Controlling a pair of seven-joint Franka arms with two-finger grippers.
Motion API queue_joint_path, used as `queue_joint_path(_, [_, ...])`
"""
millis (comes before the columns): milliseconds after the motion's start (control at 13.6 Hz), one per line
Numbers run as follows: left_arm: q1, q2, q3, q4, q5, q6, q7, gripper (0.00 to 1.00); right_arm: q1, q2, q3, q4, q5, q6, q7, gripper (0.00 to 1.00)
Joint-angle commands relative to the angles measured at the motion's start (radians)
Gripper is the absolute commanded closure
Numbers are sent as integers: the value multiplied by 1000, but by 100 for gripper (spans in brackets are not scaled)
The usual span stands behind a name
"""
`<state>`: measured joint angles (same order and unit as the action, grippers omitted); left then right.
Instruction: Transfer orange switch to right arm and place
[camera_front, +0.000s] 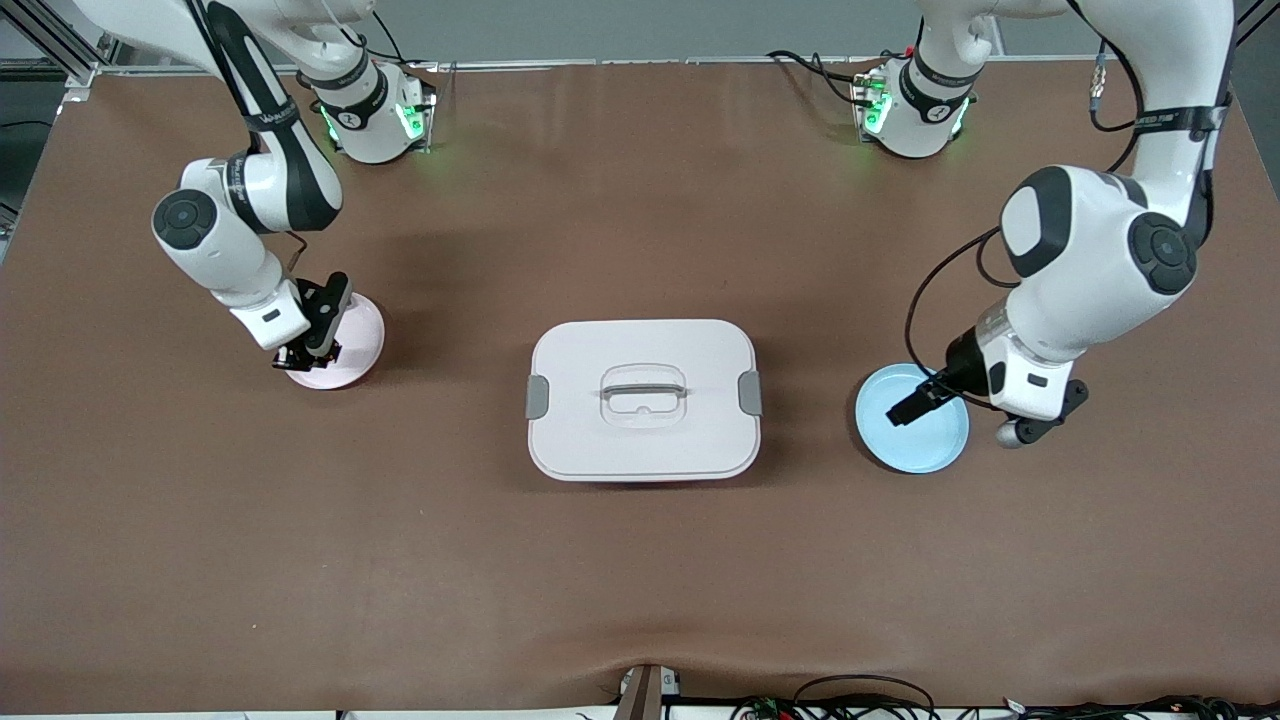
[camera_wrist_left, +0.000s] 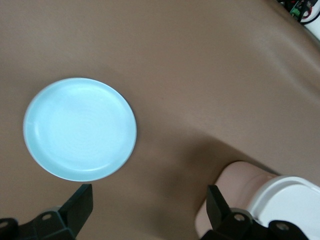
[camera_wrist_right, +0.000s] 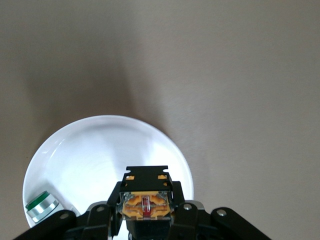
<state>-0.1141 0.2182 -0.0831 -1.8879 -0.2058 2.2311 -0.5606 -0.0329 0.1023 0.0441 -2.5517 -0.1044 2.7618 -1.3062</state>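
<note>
The orange switch sits clamped in your right gripper, directly over the pink plate at the left of the front frame. In the right wrist view you look straight down past it: black housing, orange face toward the camera, the plate's white-looking basin just beneath and extending up the frame from it. So the relation that matters is vertical: the switch is above the plate's rim area, not off to one side, and I judge that a short descent and release is all that remains. Whether it already touches the plate you cannot tell from these views. Mind the small whitish-green part lying in the plate at the lower left of the wrist frame, near the fingers.

Your left gripper is moving near the blue plate at the right of the front frame, its fingers spread wide and empty. The white lidded box stands between the two plates
</note>
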Motion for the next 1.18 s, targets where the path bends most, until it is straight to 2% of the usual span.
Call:
queue_joint_path(0, [48, -48, -4, -25, 60, -51, 166, 0, -21, -47, 14, -100, -23, 82, -12, 100])
queue_joint_path(220, [82, -63, -3, -16, 65, -100, 281, 0, -15, -44, 14, -119, -27, 88, -13, 100])
queue_joint_path(367, [93, -89, -4, -16, 130, -108, 324, 0, -22, -41, 13, -119, -72, 90, -12, 100])
queue_joint_path(661, [145, -155, -6, -7, 140, -195, 413, 0, -27, -30, 11, -114, -112, 91, -1, 100])
queue_joint_path(881, [165, -143, -3, 120, 141, -304, 406, 0, -27, -4, 10, -111, -127, 105, 4, 100])
queue_joint_path(1102, [194, -140, -4, 182, 137, -369, 412, 0, -27, 23, 7, -102, -130, 111, 4, 100])
